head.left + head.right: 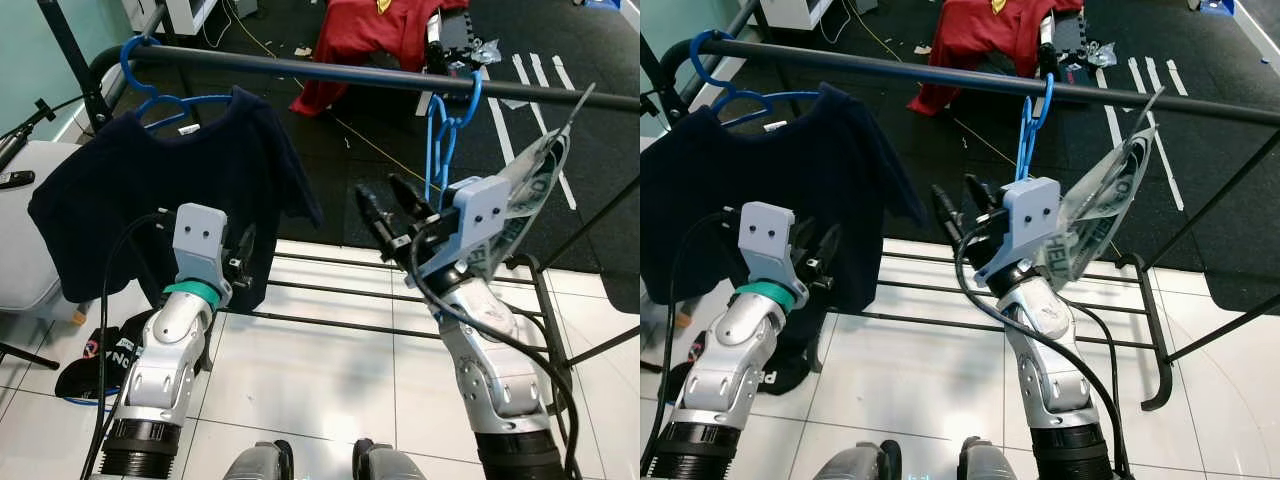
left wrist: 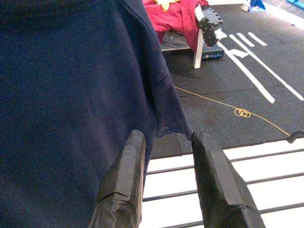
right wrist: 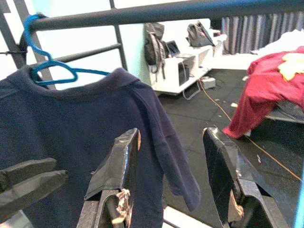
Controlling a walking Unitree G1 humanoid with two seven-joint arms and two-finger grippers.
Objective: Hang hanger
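A black rail (image 1: pixel 330 72) runs across in front of me. At its left end a blue hanger (image 1: pixel 150 95) carries a navy shirt (image 1: pixel 170 190). Further right, an empty blue hanger (image 1: pixel 447 125) hangs by its hook on the rail, beside a crumpled grey-green printed cloth (image 1: pixel 535 175). My right gripper (image 1: pixel 388 208) is open just below and left of the empty hanger, holding nothing. My left gripper (image 1: pixel 243 250) is open at the shirt's lower right hem (image 2: pixel 166 128); nothing is between its fingers (image 2: pixel 126 166).
A red garment (image 1: pixel 370 35) lies over a low piece of furniture beyond the rail. Low black rack bars (image 1: pixel 330 290) cross the white tiles below my arms. A black cap (image 1: pixel 95 355) and a grey seat (image 1: pixel 20 250) are at the left.
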